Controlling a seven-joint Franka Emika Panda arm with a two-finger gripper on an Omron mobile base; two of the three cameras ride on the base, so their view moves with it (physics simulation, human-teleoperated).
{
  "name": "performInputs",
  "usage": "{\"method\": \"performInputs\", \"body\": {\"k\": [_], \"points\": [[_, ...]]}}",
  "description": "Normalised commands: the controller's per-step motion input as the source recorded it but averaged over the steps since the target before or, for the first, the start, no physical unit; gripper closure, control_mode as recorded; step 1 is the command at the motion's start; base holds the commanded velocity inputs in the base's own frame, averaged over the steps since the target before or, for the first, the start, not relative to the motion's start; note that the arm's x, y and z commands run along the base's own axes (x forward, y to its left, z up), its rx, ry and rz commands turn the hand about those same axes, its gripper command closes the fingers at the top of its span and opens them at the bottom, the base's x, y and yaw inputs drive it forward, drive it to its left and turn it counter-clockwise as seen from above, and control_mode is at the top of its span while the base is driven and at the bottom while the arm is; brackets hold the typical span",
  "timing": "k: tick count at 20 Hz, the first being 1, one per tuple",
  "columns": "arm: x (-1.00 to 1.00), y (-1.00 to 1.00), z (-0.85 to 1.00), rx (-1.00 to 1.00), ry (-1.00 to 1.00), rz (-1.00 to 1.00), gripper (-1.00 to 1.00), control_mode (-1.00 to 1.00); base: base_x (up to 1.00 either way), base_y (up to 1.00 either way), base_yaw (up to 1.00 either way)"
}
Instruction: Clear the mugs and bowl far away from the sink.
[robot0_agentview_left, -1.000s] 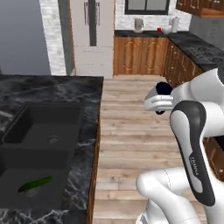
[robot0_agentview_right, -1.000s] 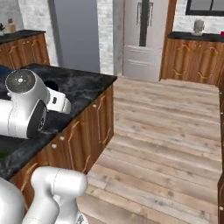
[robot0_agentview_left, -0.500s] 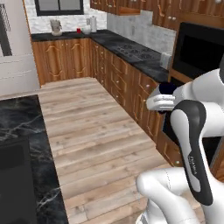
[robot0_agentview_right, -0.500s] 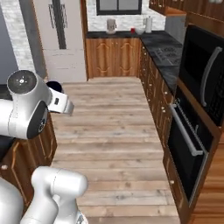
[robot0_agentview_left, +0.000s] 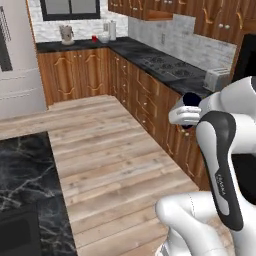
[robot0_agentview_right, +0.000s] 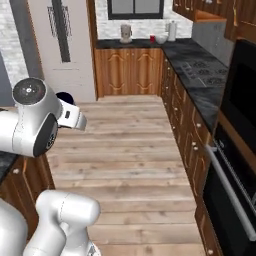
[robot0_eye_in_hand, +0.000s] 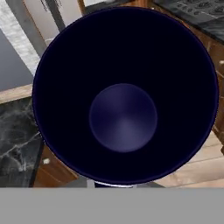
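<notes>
Base turned; navy-lined mug (robot0_eye_in_hand: 124, 96) gripped

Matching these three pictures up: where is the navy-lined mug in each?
Left base view: navy-lined mug at right, just above the white hand.
Right base view: the dark rim peeks out at left, behind the arm.
Hand view: seen from above, looking into its dark inside.
Shared landmark: the black stovetop counter.

No text, label or number can be read anywhere.
</notes>
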Motion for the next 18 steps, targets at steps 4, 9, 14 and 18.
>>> {"method": "performInputs", "body": {"k": [4, 9, 14, 18], "points": [[0.00, 0.00, 0.00, 0.00, 0.00, 0.00, 1.00, 1.00, 1.00, -0.28, 0.00], [0.00, 0.00, 0.00, 0.00, 0.00, 0.00, 1.00, 1.00, 1.00, -0.83, 0.00], [0.00, 0.00, 0.00, 0.00, 0.00, 0.00, 1.00, 1.00, 1.00, -0.11, 0.00], [0.00, 0.00, 0.00, 0.00, 0.00, 0.00, 1.00, 1.00, 1.00, 0.22, 0.00]]}}
